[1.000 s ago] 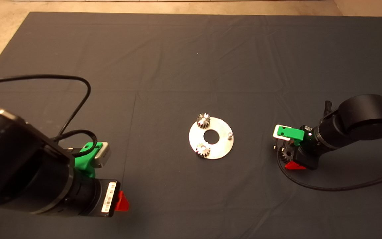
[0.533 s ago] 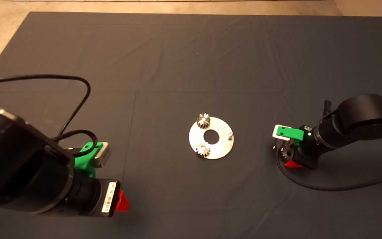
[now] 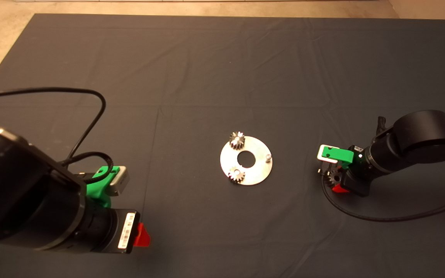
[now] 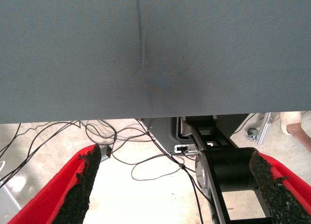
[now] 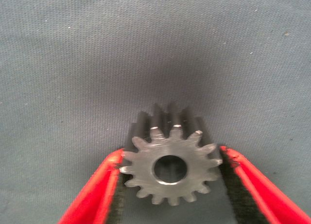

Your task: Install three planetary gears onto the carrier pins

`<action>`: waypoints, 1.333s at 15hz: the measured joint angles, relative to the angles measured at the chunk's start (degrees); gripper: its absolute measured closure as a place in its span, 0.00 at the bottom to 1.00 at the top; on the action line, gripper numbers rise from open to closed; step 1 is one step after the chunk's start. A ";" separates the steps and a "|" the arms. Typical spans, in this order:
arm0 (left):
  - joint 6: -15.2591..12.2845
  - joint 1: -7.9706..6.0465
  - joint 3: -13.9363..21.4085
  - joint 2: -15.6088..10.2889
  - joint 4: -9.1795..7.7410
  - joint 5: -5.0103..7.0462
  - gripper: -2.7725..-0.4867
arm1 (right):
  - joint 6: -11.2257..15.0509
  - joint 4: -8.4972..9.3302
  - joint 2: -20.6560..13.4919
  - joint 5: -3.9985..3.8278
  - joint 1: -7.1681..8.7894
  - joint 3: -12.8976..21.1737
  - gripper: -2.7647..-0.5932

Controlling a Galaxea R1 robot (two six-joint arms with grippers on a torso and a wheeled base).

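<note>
Right arm: reaches in low over the mat point(image 3: 207, 69), right of the disc point(image 3: 259, 170).
Right tool point(image 5: 170, 185): fingers closing on third gear point(image 5: 170, 168).
Left tool point(image 4: 175, 185): parked lower left, fingers apart.
Disc: two gears point(image 3: 236, 140) seated; one pin point(image 3: 268, 156) bare.

Bare dark mat point(image 3: 303, 116) lies open between the right gripper point(image 3: 332, 179) and the shiny round metal disc point(image 3: 259, 172); two small toothed gears point(image 3: 236, 140) occupy the disc's left rim.
</note>
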 joint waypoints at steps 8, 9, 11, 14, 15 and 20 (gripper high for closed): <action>0.00 0.00 0.00 0.00 -0.01 0.00 0.26 | 0.00 -0.09 -0.05 -0.01 0.00 0.00 0.75; 0.00 0.00 0.00 0.00 0.00 0.00 0.26 | 0.00 -0.09 -0.05 -0.01 0.00 0.00 0.75; 0.00 0.00 0.00 0.00 0.00 0.00 0.26 | 0.00 -0.13 -0.05 -0.03 0.00 0.00 0.77; 0.00 0.00 0.00 0.00 -0.01 0.00 0.26 | 0.00 -0.17 -0.05 -0.03 0.00 0.02 0.79; 0.00 0.00 0.00 0.00 -0.02 0.00 0.26 | 0.00 -0.17 -0.05 -0.04 0.00 0.02 0.79; 0.00 0.02 0.00 0.03 -0.01 0.00 0.26 | 1.07 -0.41 0.02 -0.80 0.20 2.92 0.80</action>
